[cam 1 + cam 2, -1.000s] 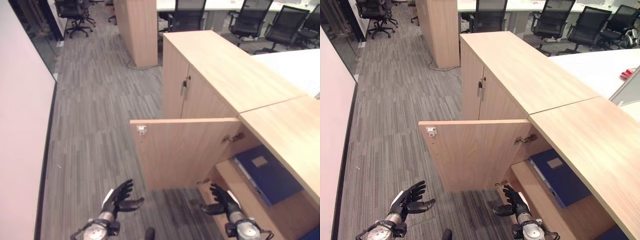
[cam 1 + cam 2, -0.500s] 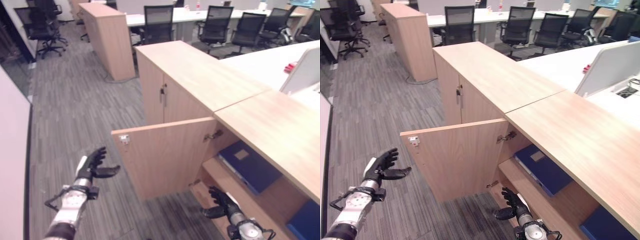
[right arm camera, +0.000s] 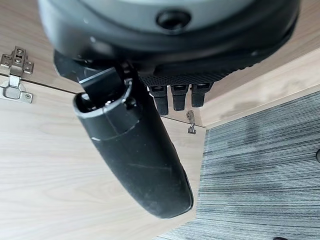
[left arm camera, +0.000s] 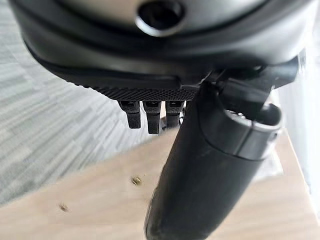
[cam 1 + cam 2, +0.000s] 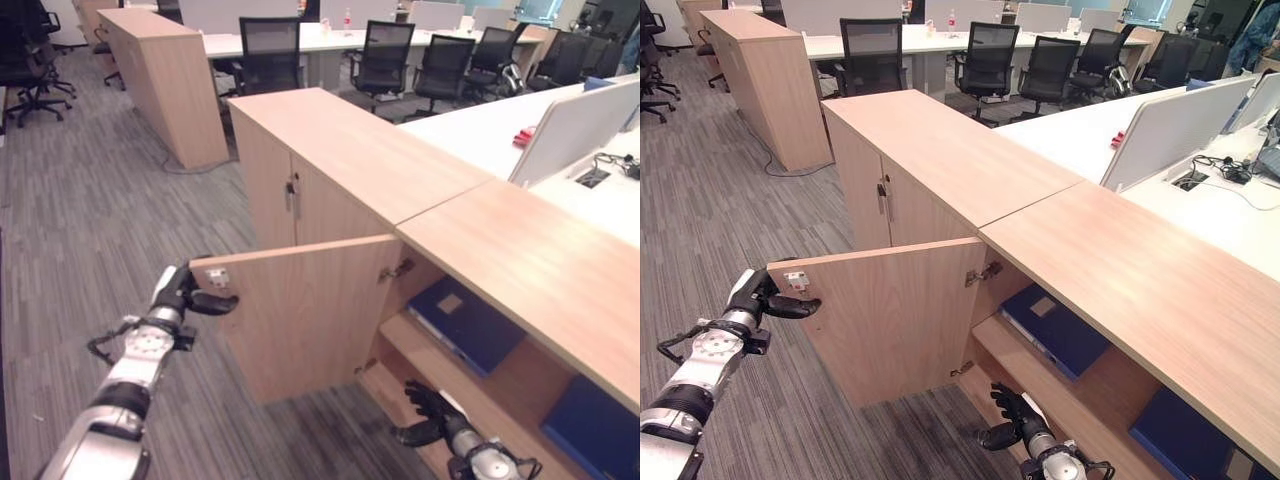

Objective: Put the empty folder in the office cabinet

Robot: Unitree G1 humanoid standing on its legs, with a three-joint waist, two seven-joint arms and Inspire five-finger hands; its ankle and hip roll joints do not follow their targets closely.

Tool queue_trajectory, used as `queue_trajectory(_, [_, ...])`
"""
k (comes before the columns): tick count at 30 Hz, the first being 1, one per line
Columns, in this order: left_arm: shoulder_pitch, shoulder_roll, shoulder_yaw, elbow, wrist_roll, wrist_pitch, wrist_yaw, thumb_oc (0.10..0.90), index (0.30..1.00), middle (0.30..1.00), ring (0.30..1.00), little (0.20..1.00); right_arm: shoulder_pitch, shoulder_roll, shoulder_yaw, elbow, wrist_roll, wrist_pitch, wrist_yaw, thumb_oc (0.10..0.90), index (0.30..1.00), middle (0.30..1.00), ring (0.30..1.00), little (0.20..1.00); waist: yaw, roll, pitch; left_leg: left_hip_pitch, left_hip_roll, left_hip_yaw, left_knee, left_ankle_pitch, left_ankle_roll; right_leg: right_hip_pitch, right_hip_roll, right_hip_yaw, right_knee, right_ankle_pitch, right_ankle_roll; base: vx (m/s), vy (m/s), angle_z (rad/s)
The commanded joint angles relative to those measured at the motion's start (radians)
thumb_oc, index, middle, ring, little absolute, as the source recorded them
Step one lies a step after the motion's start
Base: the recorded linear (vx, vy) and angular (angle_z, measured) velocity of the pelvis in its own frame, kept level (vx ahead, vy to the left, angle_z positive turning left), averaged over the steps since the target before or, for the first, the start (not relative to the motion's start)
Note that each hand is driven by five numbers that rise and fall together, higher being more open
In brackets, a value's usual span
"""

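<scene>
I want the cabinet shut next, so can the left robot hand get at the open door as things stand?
Probably yes. The left robot hand is already at the free edge of the open cabinet door, fingers and thumb either side of it, with nothing between them. The blue folder lies inside on the shelf.

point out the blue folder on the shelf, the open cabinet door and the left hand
blue folder (image 5: 470, 322), left eye view, on its flat cover.
open cabinet door (image 5: 305, 315), left eye view, middle of its inner face.
left hand (image 5: 755, 293), right eye view, on the hand at the door's edge.
</scene>
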Motion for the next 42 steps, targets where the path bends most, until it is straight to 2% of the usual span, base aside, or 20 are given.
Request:
queue_trajectory(1, [-0.162,-0.050,0.007,-0.076,-0.053,-0.104,-0.005,0.800,0.900,0.900,0.900,0.900,-0.076,-0.042,-0.008,-0.045,0.017,-0.063,-0.016,0.800,0.900,0.900,0.900,0.900,0.003,0.053,-0.013,0.091,0.046,0.058,-0.001,-0.127,-0.059,0.015,-0.051,-0.041,0.026,-0.042,0.108,0.00,0.002,0.03])
queue_trajectory(4, [-0.092,-0.115,-0.004,-0.169,-0.084,-0.109,-0.024,0.800,0.900,0.900,0.900,0.900,-0.084,-0.033,-0.019,-0.040,0.008,-0.059,-0.024,0.800,0.900,0.900,0.900,0.900,0.009,0.051,-0.010,0.092,0.045,0.055,-0.001,-0.129,-0.056,0.018,-0.051,-0.043,0.025,-0.044,0.105,0.00,0.000,0.01])
queue_trajectory(7, [0.068,-0.198,-0.028,-0.359,-0.135,-0.100,-0.088,0.800,0.900,0.900,0.900,0.900,-0.092,-0.021,-0.037,-0.042,-0.006,-0.050,-0.035,0.800,0.900,0.900,0.900,0.900,0.027,0.050,-0.001,0.094,0.045,0.051,-0.001,-0.129,-0.053,0.024,-0.051,-0.048,0.025,-0.047,0.099,0.00,-0.006,0.03])
queue_trajectory(11, [0.195,-0.224,-0.034,-0.500,-0.167,-0.089,-0.140,0.800,0.900,0.900,0.900,0.900,-0.087,-0.014,-0.055,-0.045,-0.012,-0.045,-0.035,0.800,0.900,0.900,0.900,0.900,0.041,0.051,0.005,0.095,0.046,0.047,-0.001,-0.130,-0.050,0.028,-0.052,-0.053,0.024,-0.049,0.096,0.00,0.000,0.00])
queue_trajectory(15, [0.406,-0.222,-0.020,-0.671,-0.241,-0.049,-0.251,0.800,0.900,0.900,0.900,0.900,-0.073,-0.001,-0.092,-0.052,-0.010,-0.042,-0.027,0.800,0.900,0.900,0.900,0.900,0.064,0.056,0.015,0.095,0.042,0.047,-0.001,-0.133,-0.044,0.031,-0.055,-0.060,0.023,-0.045,0.096,0.00,0.000,-0.02])
queue_trajectory(19, [0.504,-0.197,-0.017,-0.783,-0.256,-0.028,-0.301,0.800,0.900,0.900,0.900,0.900,-0.061,0.016,-0.114,-0.045,0.008,-0.045,-0.025,0.800,0.900,0.900,0.900,0.900,0.073,0.060,0.020,0.092,0.038,0.050,-0.001,-0.133,-0.039,0.027,-0.061,-0.062,0.027,-0.038,0.099,-0.01,0.022,0.00])
queue_trajectory(27, [0.571,-0.168,-0.017,-0.922,-0.295,0.005,-0.355,0.800,0.900,0.900,0.900,0.900,-0.056,0.042,-0.145,-0.043,0.025,-0.045,-0.038,0.800,0.900,0.900,0.900,0.900,0.076,0.061,0.032,0.081,0.028,0.060,-0.001,-0.135,-0.032,0.008,-0.073,-0.056,0.032,-0.028,0.107,-0.04,0.030,-0.06])
queue_trajectory(29, [0.545,-0.164,-0.020,-0.942,-0.308,0.005,-0.348,0.800,0.900,0.900,0.900,0.900,-0.115,0.048,-0.156,-0.040,0.013,-0.043,-0.073,0.800,0.900,0.900,0.900,0.900,0.084,0.068,0.071,0.051,0.034,0.097,-0.001,-0.129,-0.027,-0.079,-0.085,-0.079,0.087,0.003,0.123,-0.27,-0.003,-0.35])
queue_trajectory(31, [0.536,-0.150,-0.029,-0.951,-0.324,0.008,-0.350,0.800,0.900,0.900,0.900,0.900,-0.169,0.046,-0.164,-0.023,0.011,-0.042,-0.106,0.800,0.900,0.900,0.900,0.900,0.091,0.079,0.080,0.029,0.046,0.133,-0.001,-0.119,-0.031,-0.106,-0.110,-0.135,0.114,0.022,0.139,-0.17,-0.019,-0.47])
queue_trajectory(34, [0.518,-0.140,-0.044,-0.968,-0.340,0.019,-0.347,0.800,0.900,0.900,0.900,0.900,-0.218,0.051,-0.178,-0.005,0.010,-0.030,-0.145,0.800,0.900,0.900,0.900,0.900,0.095,0.089,0.093,0.020,0.058,0.160,-0.001,-0.106,-0.029,-0.148,-0.140,-0.166,0.190,0.033,0.145,-0.12,0.003,-0.77])
queue_trajectory(35, [0.511,-0.131,-0.052,-0.977,-0.353,0.024,-0.347,0.800,0.900,0.900,0.900,0.900,-0.238,0.056,-0.183,0.013,0.016,-0.025,-0.164,0.800,0.900,0.900,0.900,0.900,0.102,0.098,0.096,0.014,0.067,0.182,0.002,-0.100,-0.025,-0.148,-0.159,-0.204,0.219,0.015,0.139,-0.26,0.022,-0.61])
queue_trajectory(36, [0.511,-0.121,-0.069,-0.989,-0.358,0.035,-0.352,0.800,0.900,0.900,0.900,0.900,-0.261,0.068,-0.186,0.029,0.022,-0.021,-0.181,0.800,0.900,0.900,0.900,0.900,0.124,0.112,0.097,0.003,0.077,0.224,0.012,-0.095,-0.020,-0.121,-0.197,-0.310,0.267,-0.014,0.111,-0.20,-0.002,-0.43])
queue_trajectory(37, [0.511,-0.116,-0.078,-0.995,-0.355,0.042,-0.356,0.800,0.900,0.900,0.900,0.900,-0.272,0.073,-0.188,0.031,0.024,-0.020,-0.190,0.800,0.900,0.900,0.900,0.900,0.128,0.116,0.092,0.009,0.082,0.240,0.012,-0.106,-0.021,-0.101,-0.216,-0.347,0.297,-0.033,0.117,-0.18,0.009,-0.47])
queue_trajectory(39, [0.514,-0.114,-0.084,-0.998,-0.354,0.047,-0.357,0.800,0.900,0.900,0.900,0.900,-0.280,0.076,-0.191,0.035,0.025,-0.020,-0.200,0.800,0.900,0.900,0.900,0.900,0.135,0.111,0.095,0.002,0.078,0.277,0.025,-0.092,-0.013,-0.091,-0.240,-0.383,0.322,-0.026,0.109,-0.11,-0.025,-0.66])
queue_trajectory(41, [0.519,-0.115,-0.088,-0.995,-0.356,0.052,-0.360,0.800,0.900,0.900,0.900,0.900,-0.287,0.076,-0.192,0.045,0.027,-0.019,-0.203,0.800,0.900,0.900,0.900,0.900,0.139,0.106,0.090,-0.002,0.074,0.295,0.030,-0.088,-0.011,-0.073,-0.245,-0.390,0.318,-0.021,0.113,-0.07,-0.048,-0.50])
queue_trajectory(42, [0.523,-0.123,-0.096,-0.995,-0.365,0.061,-0.363,0.800,0.900,0.900,0.900,0.900,-0.293,0.075,-0.190,0.048,0.025,-0.013,-0.211,0.800,0.900,0.900,0.900,0.900,0.147,0.095,0.073,-0.009,0.071,0.331,0.040,-0.083,-0.012,-0.033,-0.248,-0.392,0.281,-0.016,0.128,-0.11,-0.135,-0.31])
